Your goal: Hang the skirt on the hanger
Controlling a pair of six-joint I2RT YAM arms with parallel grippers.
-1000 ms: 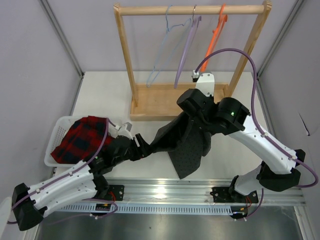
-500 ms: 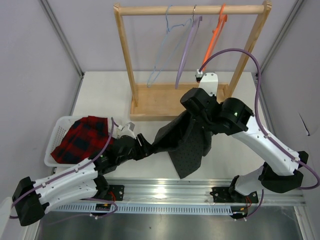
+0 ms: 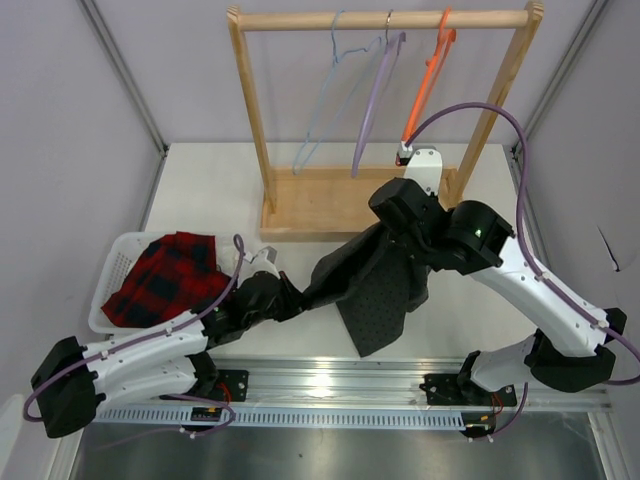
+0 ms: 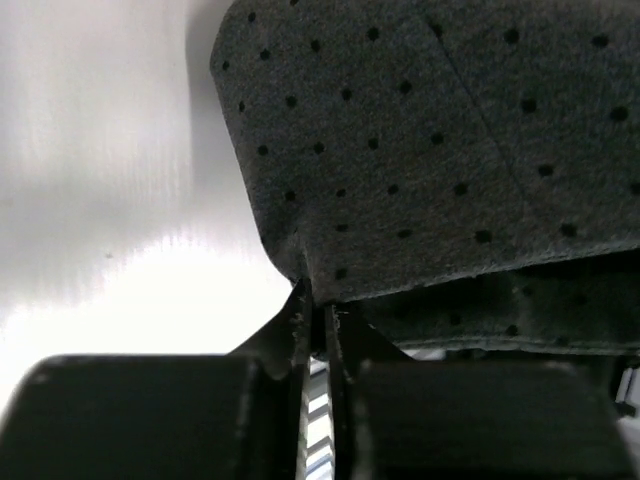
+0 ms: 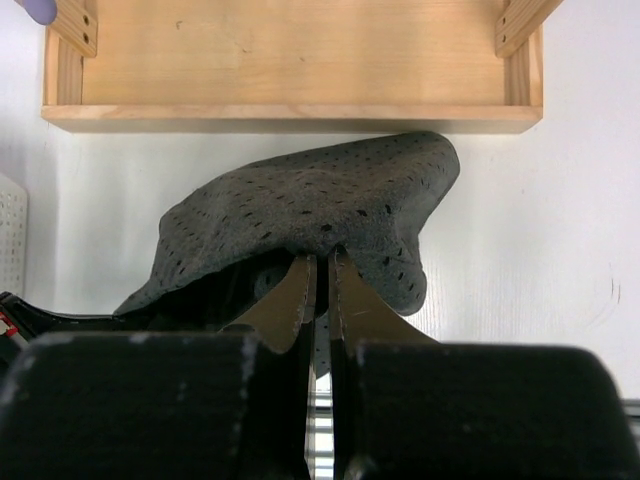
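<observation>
The skirt (image 3: 375, 295), dark charcoal with fine dots, hangs above the table between my two arms, in front of the wooden rack. My left gripper (image 3: 297, 298) is shut on its left corner. In the left wrist view the cloth edge (image 4: 420, 150) is pinched between the fingertips of that gripper (image 4: 316, 300). My right gripper (image 5: 322, 262) is shut on the skirt's upper edge (image 5: 310, 200). In the top view its fingers are hidden under the wrist. The pale blue wire hanger (image 3: 325, 100) hangs leftmost on the rack's rail, apart from both grippers.
A wooden rack (image 3: 262, 120) stands at the back, with a lilac hanger (image 3: 372, 100) and an orange hanger (image 3: 428, 75) beside the blue one. Its base (image 5: 290, 60) lies just beyond the skirt. A white basket (image 3: 112, 270) at the left holds a red-and-navy plaid garment (image 3: 165, 280).
My left gripper has moved right to the skirt's left corner and shut on it. The right gripper has stayed almost in place with the skirt.
</observation>
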